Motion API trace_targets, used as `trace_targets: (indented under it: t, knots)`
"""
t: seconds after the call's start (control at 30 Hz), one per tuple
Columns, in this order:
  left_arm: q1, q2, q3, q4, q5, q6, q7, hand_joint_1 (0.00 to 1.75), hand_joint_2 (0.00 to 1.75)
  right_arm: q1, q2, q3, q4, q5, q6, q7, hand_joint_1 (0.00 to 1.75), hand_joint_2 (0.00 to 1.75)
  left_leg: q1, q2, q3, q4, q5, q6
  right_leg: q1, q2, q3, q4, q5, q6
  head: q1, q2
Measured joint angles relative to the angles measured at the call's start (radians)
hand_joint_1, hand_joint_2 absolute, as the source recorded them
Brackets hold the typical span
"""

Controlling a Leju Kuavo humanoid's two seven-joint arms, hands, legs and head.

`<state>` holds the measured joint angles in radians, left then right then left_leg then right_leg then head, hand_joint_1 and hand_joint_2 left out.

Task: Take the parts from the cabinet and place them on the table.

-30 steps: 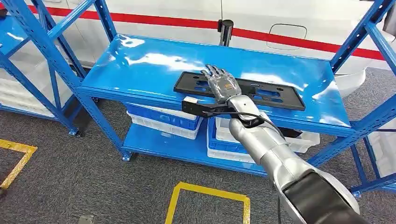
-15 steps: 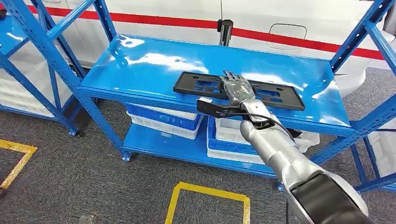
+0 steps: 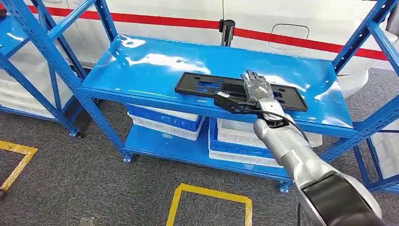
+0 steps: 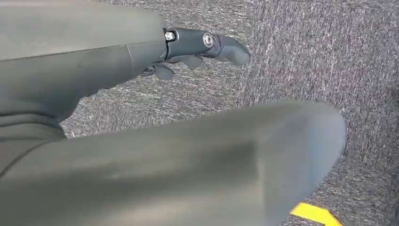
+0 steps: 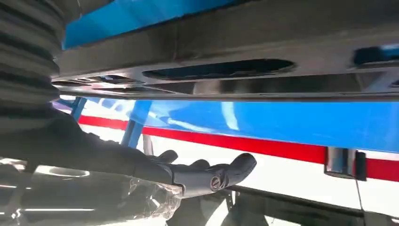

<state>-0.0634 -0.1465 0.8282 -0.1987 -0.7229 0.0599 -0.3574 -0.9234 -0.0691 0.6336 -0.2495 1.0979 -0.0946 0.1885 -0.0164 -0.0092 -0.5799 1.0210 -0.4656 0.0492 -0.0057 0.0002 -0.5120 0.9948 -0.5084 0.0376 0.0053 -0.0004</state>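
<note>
A long flat black plastic part (image 3: 207,87) with cut-outs lies along the front of the blue rack's top shelf (image 3: 141,61). My right hand (image 3: 256,88) hovers over the part's right half, fingers stretched out flat and apart, holding nothing. Up close in the right wrist view, the part (image 5: 226,70) runs across the picture with the open fingers (image 5: 207,176) just off its surface. The left wrist view has my left hand (image 4: 197,47) hanging over grey carpet, its dark fingers loosely curled and nothing in them.
White and blue crates (image 3: 164,120) sit on the rack's lower shelf. Blue uprights (image 3: 51,56) stand at left and right (image 3: 371,33). Yellow floor tape (image 3: 207,195) marks the grey carpet in front. A white surface with a red barrier belt in front of it is behind.
My right hand has slid rightward along the black part, from its middle to its right half, staying flat and open. The part has not moved.
</note>
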Motion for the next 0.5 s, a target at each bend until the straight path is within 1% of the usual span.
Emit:
trace_targets:
  t: [0.17,0.3,0.47,0.5]
  knots:
    - [0.000,0.003,0.000,0.000,0.000,0.002,-0.006,0.00,0.00,-0.012,-0.018,-0.011,0.005,0.018,0.031,0.042,0.00,1.75,0.000,0.000,0.000,0.000,0.000,0.000,0.000,0.000,0.000,0.000,0.000,0.000,0.000,0.000]
    - [0.002,0.003,0.000,0.003,0.000,0.002,-0.010,0.00,0.00,-0.017,-0.042,-0.014,0.011,0.033,0.048,0.091,0.00,1.75,0.000,-0.001,0.000,0.000,0.000,0.000,0.000,0.000,0.000,0.000,0.000,0.000,0.000,0.000]
    - [0.002,0.003,0.001,0.005,0.000,0.002,-0.011,0.00,0.00,-0.017,-0.058,-0.023,0.015,0.036,0.052,0.103,0.00,1.75,0.000,0.000,0.000,0.000,0.000,0.000,0.000,0.000,0.000,0.000,0.000,0.000,0.000,0.000]
    - [0.002,0.003,0.001,0.005,0.000,0.002,-0.012,0.00,0.00,-0.017,-0.060,-0.023,0.016,0.038,0.056,0.108,0.61,1.75,0.000,0.000,0.000,0.000,0.000,0.000,0.000,0.000,0.000,0.000,0.000,0.000,0.000,0.000]
